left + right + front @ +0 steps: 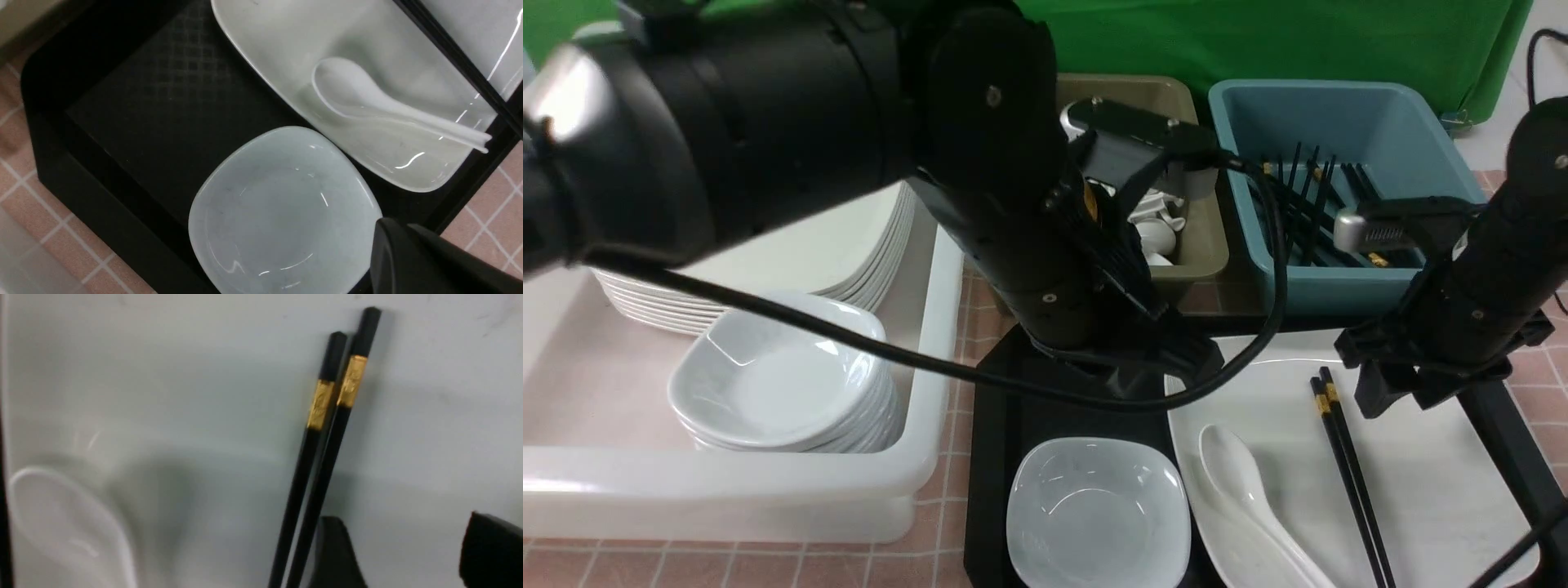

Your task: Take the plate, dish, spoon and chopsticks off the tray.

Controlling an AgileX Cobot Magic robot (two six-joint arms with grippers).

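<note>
The chopsticks (322, 457), thin, stiff, light and probably slick, lay side by side across the middle of the plate (1437, 490); a pinch across both near the gold bands looked soundest. The right gripper (412, 555) hung just beside them, jaws wide and empty. The spoon (1241, 482) shared the glossy, breakable plate; the dish (1094, 514) sat at the near edge of the tray (992, 457), under the left gripper (425, 261), jaws closed. A blue bin (1339, 114) and an olive bin (1127, 86) stood toward the far edge of the table (768, 563).
</note>
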